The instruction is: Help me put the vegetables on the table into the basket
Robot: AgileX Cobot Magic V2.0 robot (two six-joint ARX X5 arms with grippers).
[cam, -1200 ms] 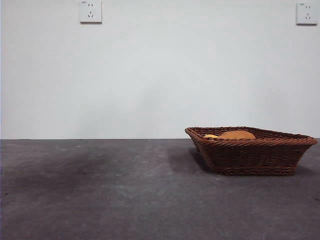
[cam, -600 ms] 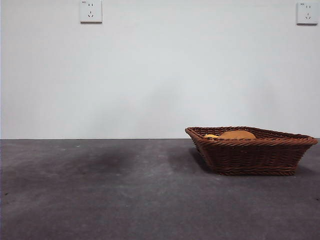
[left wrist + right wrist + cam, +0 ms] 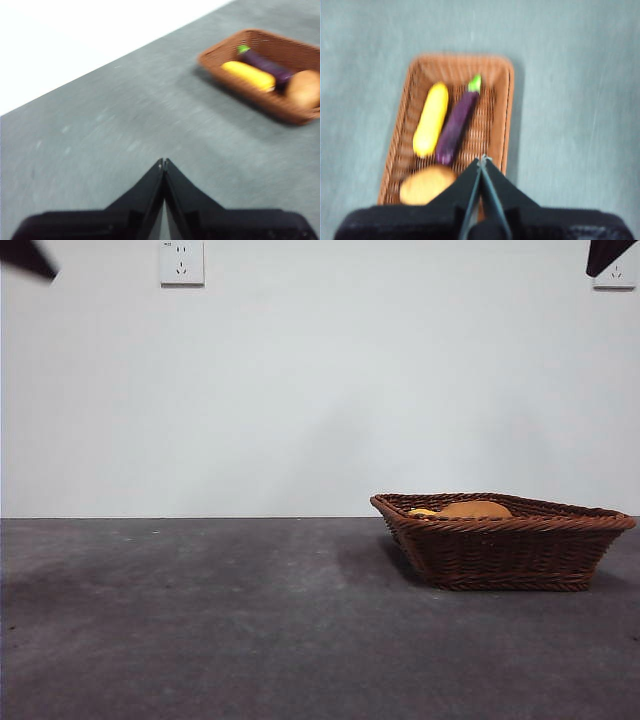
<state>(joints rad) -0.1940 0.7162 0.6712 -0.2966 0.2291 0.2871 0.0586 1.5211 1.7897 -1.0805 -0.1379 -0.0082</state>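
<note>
The brown wicker basket point(image 3: 500, 545) stands on the dark grey table point(image 3: 200, 630) at the right. It holds the yellow corn cob point(image 3: 430, 119), the purple eggplant point(image 3: 457, 123) and the tan potato point(image 3: 423, 185), lying side by side. In the front view only the potato's top point(image 3: 474, 509) and a bit of corn point(image 3: 422, 512) show over the rim. My right gripper point(image 3: 482, 160) is shut and empty, high above the basket point(image 3: 502, 112). My left gripper point(image 3: 163, 162) is shut and empty, above bare table far from the basket point(image 3: 280, 107). Both arms show only as black tips in the front view's top corners.
A white wall rises behind the table's far edge, with two sockets point(image 3: 181, 262) high up. Nothing else stands on the table in these views.
Black arm tips have come into the front view's two top corners. The shadow on the left of the table has faded. The basket and vegetables have not moved.
</note>
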